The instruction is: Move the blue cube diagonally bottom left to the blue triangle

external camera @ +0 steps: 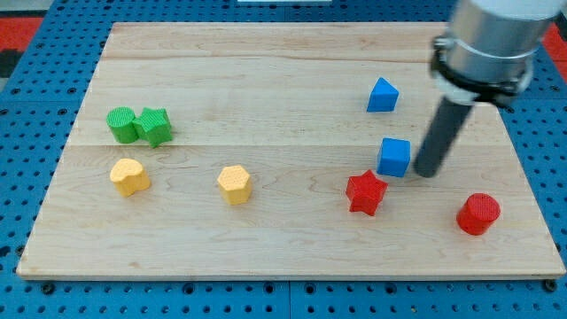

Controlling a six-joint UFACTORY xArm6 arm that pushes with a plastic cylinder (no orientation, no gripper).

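In the camera view, the arm enters from the view's top right corner, where a broad grey cylindrical body with a black collar fills the corner. From that collar a straight dark rod slopes down and slightly toward the view's left. My tip (pixel 426 172) rests at the board's surface just beside the right face of the blue cube (pixel 394 157); whether it actually touches the cube cannot be told. There is no gripper on this arm, only the rod, so nothing opens, closes or clamps.

The blue cube sits on the right half of the board, at about mid-depth. The blue triangle (pixel 382 95) lies farther away, toward the view's top, almost straight beyond the cube and a shade to its left, with a clear gap between them. Just nearer than the cube and slightly left of it is a red star-shaped block (pixel 365 192), close to the cube but apart from it. A red cylinder (pixel 478 213) stands near the right edge, nearer than my tip and well to its right.

On the left half, a green cylinder (pixel 121 124) and a green star-shaped block (pixel 155 127) sit touching side by side. Nearer than them is a yellow heart-shaped block (pixel 129 176), and to its right a yellow hexagonal block (pixel 235 184), well apart from it.

The blocks lie on a pale wooden board (pixel 266 71) with visible grain lines. Around it shows a blue perforated table (pixel 27 177), with a red patch at the far left corner.
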